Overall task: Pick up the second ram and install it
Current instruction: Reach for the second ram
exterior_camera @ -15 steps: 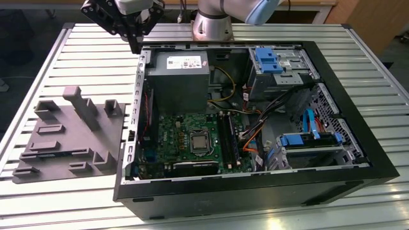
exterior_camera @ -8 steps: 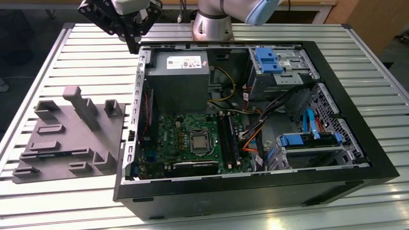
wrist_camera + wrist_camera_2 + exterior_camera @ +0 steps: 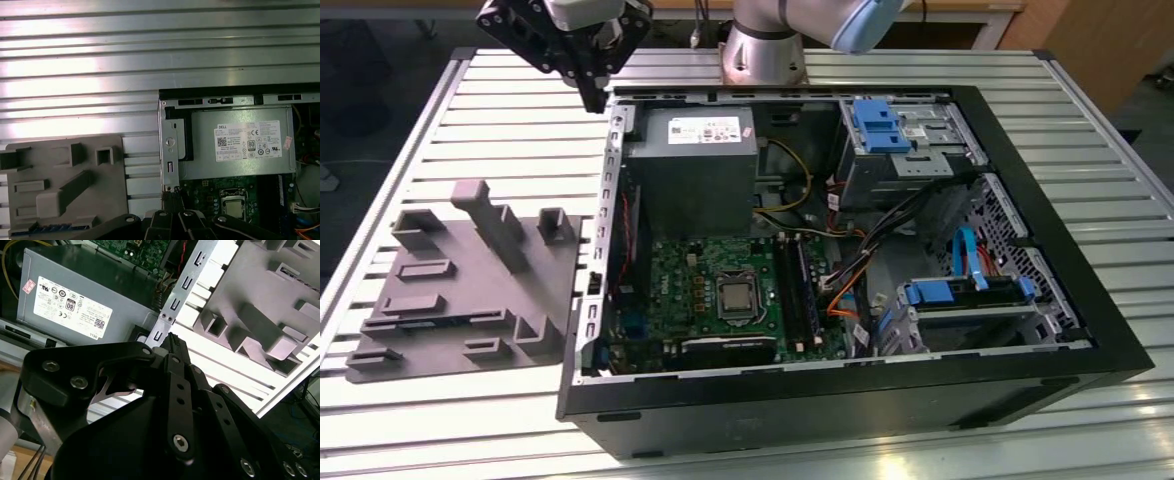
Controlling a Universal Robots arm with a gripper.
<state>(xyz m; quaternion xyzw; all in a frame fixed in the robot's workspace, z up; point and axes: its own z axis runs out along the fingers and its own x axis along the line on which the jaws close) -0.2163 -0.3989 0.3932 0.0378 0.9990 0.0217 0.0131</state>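
Gripper (image 3: 596, 97) hangs high over the slatted table (image 3: 494, 120), at the far corner of the open computer case (image 3: 854, 395), next to the power supply (image 3: 691, 150). In the second wrist view the fingers are pressed together at the tips with nothing between them, so it is clenched and empty.

Second ram: best guess is the thin dark-bluish strip (image 3: 438, 322) standing on edge in a groove of the grey fixture plate (image 3: 447, 290), which lies on the table toward the exterior view's left of the case. The first wrist view shows the same strip (image 3: 50, 229) along the plate's edge. It is small, so not certain. It sits well apart from the gripper.

Progress looks like the very start. The stick is not picked up, and nothing is being carried to the memory slots (image 3: 798, 290) on the motherboard (image 3: 707, 265). I can't tell whether those slots are filled. The grasp, the carry and the seating are all left.
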